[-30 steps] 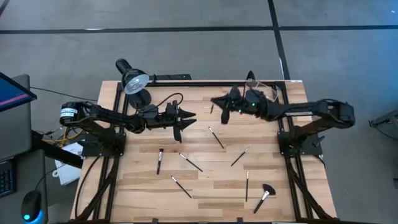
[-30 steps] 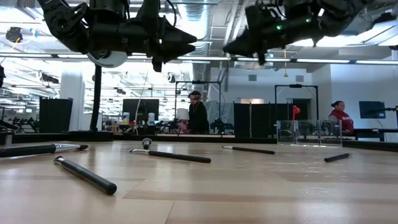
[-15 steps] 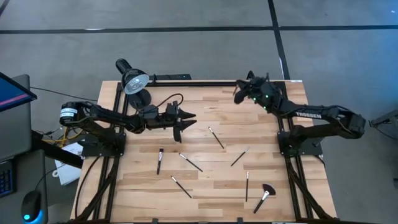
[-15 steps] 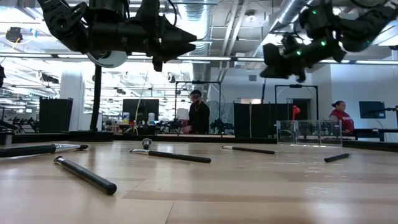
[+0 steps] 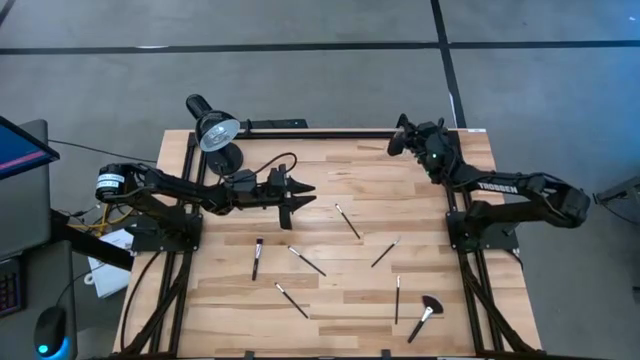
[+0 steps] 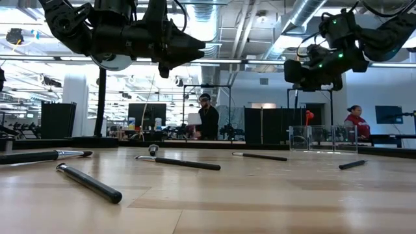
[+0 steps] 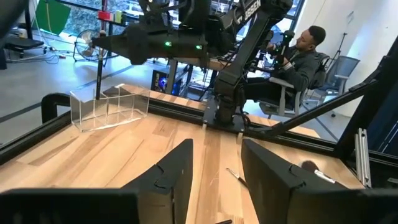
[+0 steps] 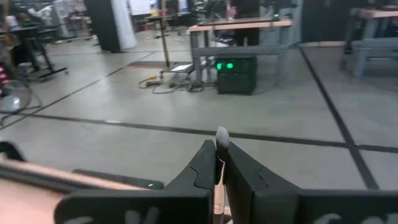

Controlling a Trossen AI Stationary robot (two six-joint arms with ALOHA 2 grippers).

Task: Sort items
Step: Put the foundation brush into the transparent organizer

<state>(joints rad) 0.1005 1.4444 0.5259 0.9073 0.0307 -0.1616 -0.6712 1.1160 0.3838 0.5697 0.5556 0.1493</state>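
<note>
A wooden counter seen from above, with two dark robot arms reaching in from either side. The right tool is raised above the far right corner of the counter, over the clear plastic container, and is clenched on one slim makeup brush, whose pale bristle tip pokes out between the fingers. The left tool hovers above the counter's left-centre area, its fingers spread apart and grasping nothing. Seven more brushes lie loose on the counter: one near the middle, one toward the left, one between them, one closer to the near edge, one right of centre, and a thin one just beside a brush with a wide black fan head near the right front corner. A black desk lamp stands at the far left corner. In the room beyond, a person sits at a desk.
</note>
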